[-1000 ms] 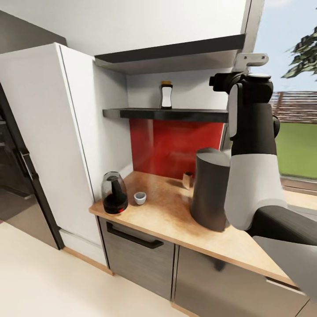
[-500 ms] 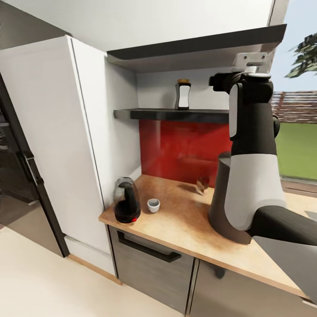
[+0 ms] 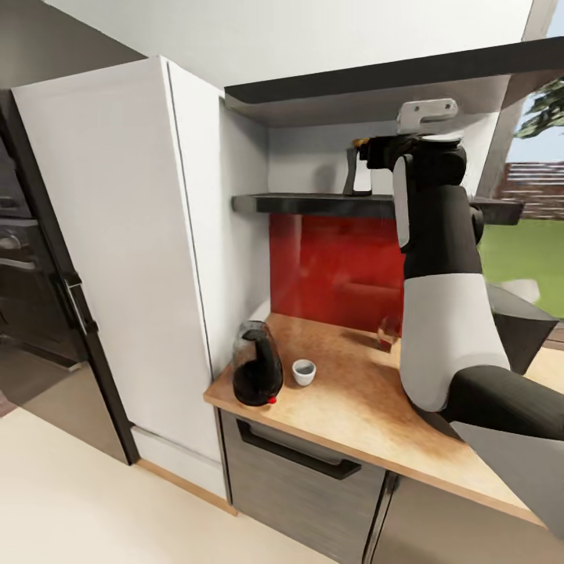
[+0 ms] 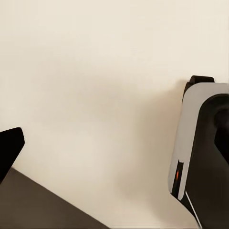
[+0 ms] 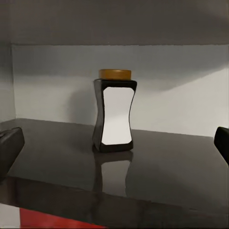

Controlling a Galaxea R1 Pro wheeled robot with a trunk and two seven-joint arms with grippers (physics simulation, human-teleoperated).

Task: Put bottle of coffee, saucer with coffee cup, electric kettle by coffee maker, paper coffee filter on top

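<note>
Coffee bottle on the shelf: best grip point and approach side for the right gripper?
Grip the bottle of coffee at its narrow waist, coming level from the open front of the shelf. It stands upright, hourglass-shaped, so the pinched middle suits the fingers. The right gripper already faces it, jaws open and wider than the bottle.
</note>
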